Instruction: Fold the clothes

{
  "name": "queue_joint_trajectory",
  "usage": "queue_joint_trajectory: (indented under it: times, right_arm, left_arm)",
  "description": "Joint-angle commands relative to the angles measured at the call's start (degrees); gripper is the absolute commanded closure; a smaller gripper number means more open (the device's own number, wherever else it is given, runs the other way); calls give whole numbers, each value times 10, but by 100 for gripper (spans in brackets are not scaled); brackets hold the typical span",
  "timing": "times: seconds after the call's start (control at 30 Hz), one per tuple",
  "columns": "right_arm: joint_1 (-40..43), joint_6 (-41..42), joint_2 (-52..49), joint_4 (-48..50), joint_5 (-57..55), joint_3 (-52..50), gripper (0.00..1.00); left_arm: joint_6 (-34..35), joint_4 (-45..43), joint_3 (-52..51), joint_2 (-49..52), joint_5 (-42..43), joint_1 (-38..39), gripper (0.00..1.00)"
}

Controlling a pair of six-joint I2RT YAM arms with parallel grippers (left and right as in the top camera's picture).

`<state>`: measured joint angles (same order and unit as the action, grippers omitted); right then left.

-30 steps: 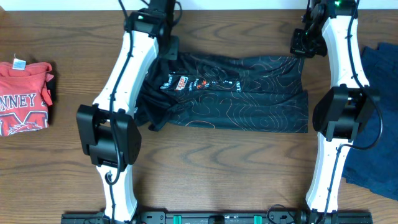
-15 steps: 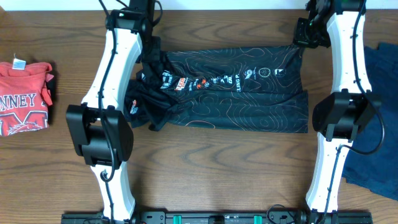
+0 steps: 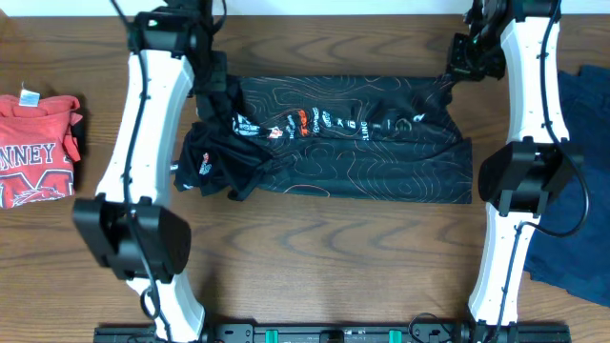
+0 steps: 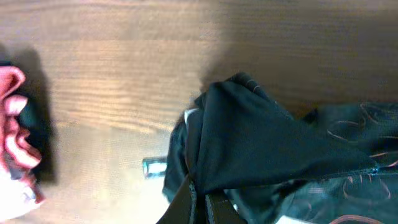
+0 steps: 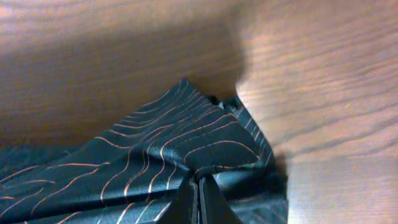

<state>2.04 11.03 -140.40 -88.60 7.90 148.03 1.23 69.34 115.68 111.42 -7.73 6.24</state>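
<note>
Black fabric of the jersey [image 3: 367, 157] is pinched by the left claw [image 4: 198, 199], closed tight on the bunched left end, and by the right claw [image 5: 199, 182], closed tight on the far right corner, each fold tented above the wood. Between the two arms the jersey stretches across the middle of the worktop [image 3: 315, 257], its near edge lying flat. A folded red shirt [image 3: 38, 148] lies at the left edge and a blue garment [image 3: 583, 143] at the right edge, both well apart from the jersey.

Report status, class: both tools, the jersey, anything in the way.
Left tool shut on jersey, far left corner. Right tool shut on far right corner. Red shirt, blue cloth at the sides, clear of jersey.
</note>
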Motion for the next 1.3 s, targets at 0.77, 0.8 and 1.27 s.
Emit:
queue_joint_trajectory:
  times: [0.77, 0.8, 1.27]
  right_arm:
    - [-65, -4, 113, -66, -70, 12, 99]
    - [-63, -4, 118, -67, -73, 12, 98]
    - [-6, -17, 123, -48, -42, -133, 98]
  left_arm:
    - [25, 122, 7, -20, 13, -16, 94]
    - [26, 122, 7, -20, 13, -16, 94]
    - [25, 100, -74, -20, 48, -21, 94]
